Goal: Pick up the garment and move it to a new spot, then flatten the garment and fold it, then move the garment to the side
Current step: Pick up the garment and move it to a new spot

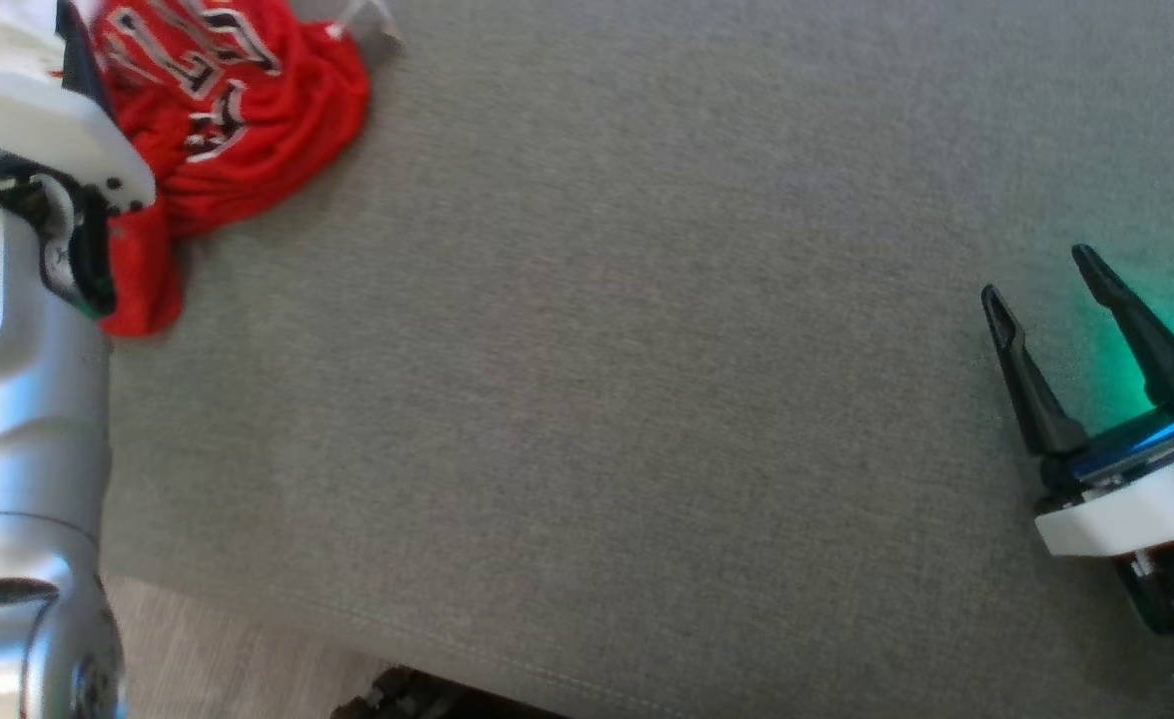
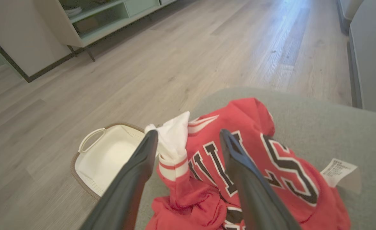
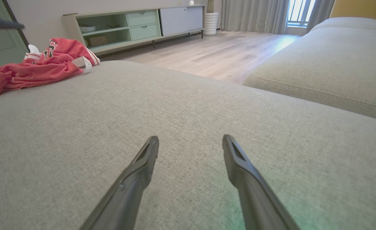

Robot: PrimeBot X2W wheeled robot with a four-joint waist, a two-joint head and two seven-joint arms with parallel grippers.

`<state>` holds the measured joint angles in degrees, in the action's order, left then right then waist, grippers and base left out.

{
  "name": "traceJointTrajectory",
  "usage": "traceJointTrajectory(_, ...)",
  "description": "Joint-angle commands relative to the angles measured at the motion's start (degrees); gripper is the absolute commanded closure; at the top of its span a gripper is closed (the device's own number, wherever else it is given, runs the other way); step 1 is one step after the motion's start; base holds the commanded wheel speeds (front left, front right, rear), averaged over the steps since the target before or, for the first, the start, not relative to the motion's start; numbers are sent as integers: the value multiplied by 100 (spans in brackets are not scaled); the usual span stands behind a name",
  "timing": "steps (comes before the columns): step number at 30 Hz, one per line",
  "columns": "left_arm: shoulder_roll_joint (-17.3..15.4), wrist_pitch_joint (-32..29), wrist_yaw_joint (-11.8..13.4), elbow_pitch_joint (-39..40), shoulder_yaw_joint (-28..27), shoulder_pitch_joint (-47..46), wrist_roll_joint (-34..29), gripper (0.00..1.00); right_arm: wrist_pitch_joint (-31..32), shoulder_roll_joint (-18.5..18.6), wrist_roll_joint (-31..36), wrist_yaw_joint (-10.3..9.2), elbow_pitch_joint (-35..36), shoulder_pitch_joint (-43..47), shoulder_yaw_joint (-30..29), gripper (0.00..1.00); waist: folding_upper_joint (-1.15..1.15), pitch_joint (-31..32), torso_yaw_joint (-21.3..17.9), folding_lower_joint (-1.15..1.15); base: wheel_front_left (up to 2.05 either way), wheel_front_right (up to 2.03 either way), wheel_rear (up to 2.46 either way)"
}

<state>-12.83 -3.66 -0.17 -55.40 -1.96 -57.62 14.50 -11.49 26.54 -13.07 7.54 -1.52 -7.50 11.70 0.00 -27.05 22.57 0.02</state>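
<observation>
The left hand (image 2: 188, 132) stands wide, its two dark fingers spread with nothing between them. Directly under and ahead of its fingertips lies the garment (image 2: 290, 134), a red jersey with black-and-white lettering, bunched up and crumpled. Whether the tips touch the cloth I cannot tell. A white sleeve end with red stripes (image 2: 174, 140) pokes up just beside the one finger, on the inner side of it. Off past the other finger, a white care label (image 2: 338, 171) sticks out from the garment's edge and curls up off the grey cushion (image 2: 319, 127) that carries the garment. Beyond the sleeve-side finger and below the cushion's edge, a white basket (image 2: 111, 150) with a brown rim and a loop handle sits on the pale wood floor (image 2: 207, 48).

The right hand (image 1: 1036, 273) is wide too and holds nothing. It hangs low over bare grey cushion, a green glow on the fabric beside it. From this hand, the garment is well apart, far ahead and off to the left, near the cushion's far corner. Ahead of it and to the right, across a strip of floor, is a second grey cushion (image 3: 335, 64). Farther ahead a low sideboard (image 3: 137, 25) with open shelves and drawers stands against the wall.
</observation>
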Motion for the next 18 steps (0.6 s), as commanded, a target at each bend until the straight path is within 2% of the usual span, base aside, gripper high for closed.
traceJointTrajectory(1, -448, -25, 57, 9, -169, -160, 5, 0, 14, 125, -6, -5, 232, 54, 57, 0, 0, -274, -228, -2, 0, 0, 0)
traceJointTrajectory(5, -578, 5, 116, -628, -240, -363, 77, 0, 96, 145, 10, -5, 456, 105, -60, 0, 0, -526, -344, -2, 0, 0, 0)
traceJointTrajectory(13, -558, 273, 172, -1380, -219, -573, 135, 0, 250, 226, 77, -5, 832, 253, -348, 0, 0, -899, -308, -2, 0, 0, 0)
traceJointTrajectory(14, -539, 333, 153, -1430, -199, -588, 132, 23, 271, 229, 82, -5, 865, 256, -373, 0, 0, -917, -296, -2, 0, 0, 0)
traceJointTrajectory(15, -522, 431, 111, -1458, -176, -603, 127, 100, 291, 232, 87, -5, 889, 254, -391, 0, 0, -928, -286, -2, 0, 0, 0)
traceJointTrajectory(18, -533, 856, 89, -1490, -97, -659, 69, 100, 321, 235, 98, -5, 920, 234, -365, 0, 0, -891, -256, -2, 0, 0, 0)
